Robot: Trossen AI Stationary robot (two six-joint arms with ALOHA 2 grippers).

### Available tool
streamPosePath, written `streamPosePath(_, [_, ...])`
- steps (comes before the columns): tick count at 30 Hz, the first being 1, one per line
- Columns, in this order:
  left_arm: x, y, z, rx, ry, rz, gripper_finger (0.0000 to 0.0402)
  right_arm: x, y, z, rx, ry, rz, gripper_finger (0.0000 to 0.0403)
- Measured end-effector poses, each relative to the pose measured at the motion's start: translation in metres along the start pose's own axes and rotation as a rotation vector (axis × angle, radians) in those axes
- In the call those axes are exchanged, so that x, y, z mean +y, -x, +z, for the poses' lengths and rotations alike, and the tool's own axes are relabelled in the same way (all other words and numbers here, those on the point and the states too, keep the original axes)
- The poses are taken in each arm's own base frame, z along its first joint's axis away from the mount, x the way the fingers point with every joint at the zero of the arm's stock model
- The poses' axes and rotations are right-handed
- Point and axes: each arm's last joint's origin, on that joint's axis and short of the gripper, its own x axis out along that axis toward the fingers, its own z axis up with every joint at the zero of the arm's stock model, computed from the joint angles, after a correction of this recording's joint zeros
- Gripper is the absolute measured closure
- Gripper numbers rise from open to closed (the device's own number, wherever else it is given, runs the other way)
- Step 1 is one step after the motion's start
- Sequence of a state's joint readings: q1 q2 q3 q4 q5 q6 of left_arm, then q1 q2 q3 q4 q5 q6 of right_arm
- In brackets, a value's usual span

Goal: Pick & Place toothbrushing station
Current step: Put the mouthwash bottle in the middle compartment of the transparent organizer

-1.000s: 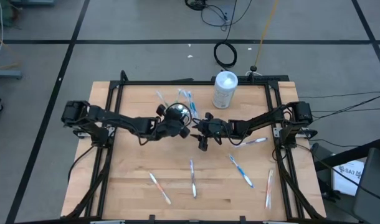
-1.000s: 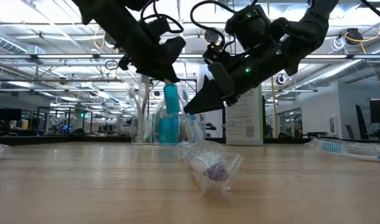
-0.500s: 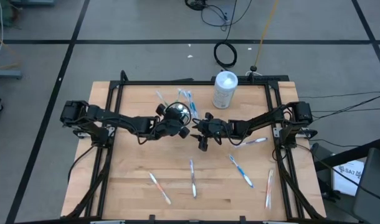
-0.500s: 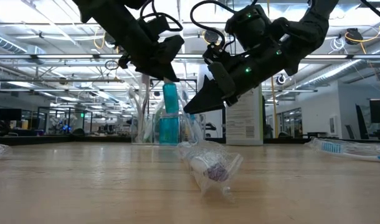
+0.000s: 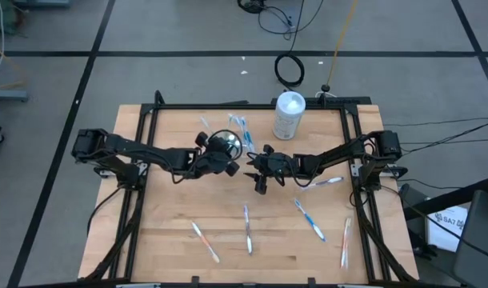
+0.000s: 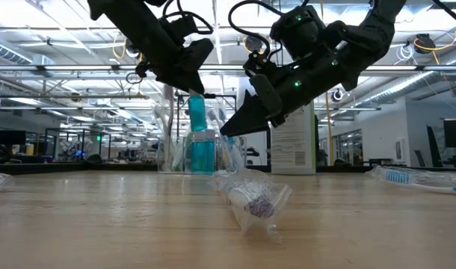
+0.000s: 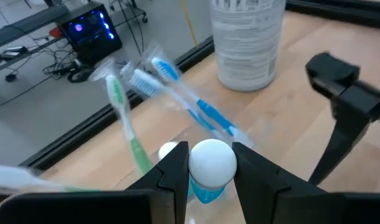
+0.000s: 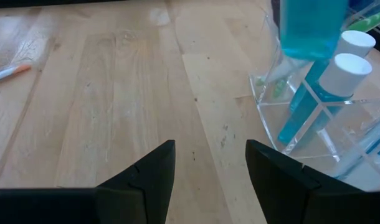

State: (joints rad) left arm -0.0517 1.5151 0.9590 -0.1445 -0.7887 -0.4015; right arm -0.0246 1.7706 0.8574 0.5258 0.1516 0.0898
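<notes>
A small clear tumbler (image 5: 226, 142) stands on its base at the table's middle, toward the far side. It holds toothbrushes (image 7: 177, 102) and two blue white-capped toothpaste tubes (image 8: 336, 68). My left gripper (image 5: 230, 166) is over the tumbler, shut on a third blue toothpaste tube (image 6: 196, 112). This tube also shows in the right wrist view (image 8: 311, 28). My right gripper (image 5: 255, 178) is open and empty. It hovers above the table just to the right of the tumbler (image 8: 314, 118). My left gripper pinches the tube's white cap (image 7: 212, 163) between its two fingers (image 7: 177, 171), coming in at a slant and pointing more sideways than down. The tube hangs upright below the fingers with its cap up. Its lower end (image 8: 308, 55) is about level with the caps of the tubes in the tumbler.
A larger white lidded container (image 5: 289, 114) stands at the far side, right of the tumbler. Several loose toothbrushes lie on the near half (image 5: 248, 228) and the right part (image 5: 324, 182) of the table. A clear-wrapped toothbrush (image 6: 250, 198) lies close in the low view.
My left gripper has gone up and a little toward the table's left edge. It has stayed shut on the toothpaste tube, which has risen higher over the tumbler and stayed upright. My right gripper has kept still.
</notes>
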Motion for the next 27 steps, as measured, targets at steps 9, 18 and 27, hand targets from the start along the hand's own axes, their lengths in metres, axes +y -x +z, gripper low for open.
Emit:
streamPosePath(9, [0.012, -0.015, 0.000, 0.054, 0.026, 0.007, 0.0298, 0.000, 0.000, 0.000, 0.000, 0.000, 0.000, 0.0216])
streamPosePath(18, [0.021, -0.028, 0.001, 0.108, 0.031, -0.045, 0.0298, 0.000, 0.000, 0.001, -0.012, -0.002, 0.000, 0.0216])
streamPosePath(27, [0.039, -0.043, 0.005, 0.152, 0.064, -0.069, 0.0298, 0.000, 0.000, 0.003, -0.032, 0.018, 0.001, 0.0216])
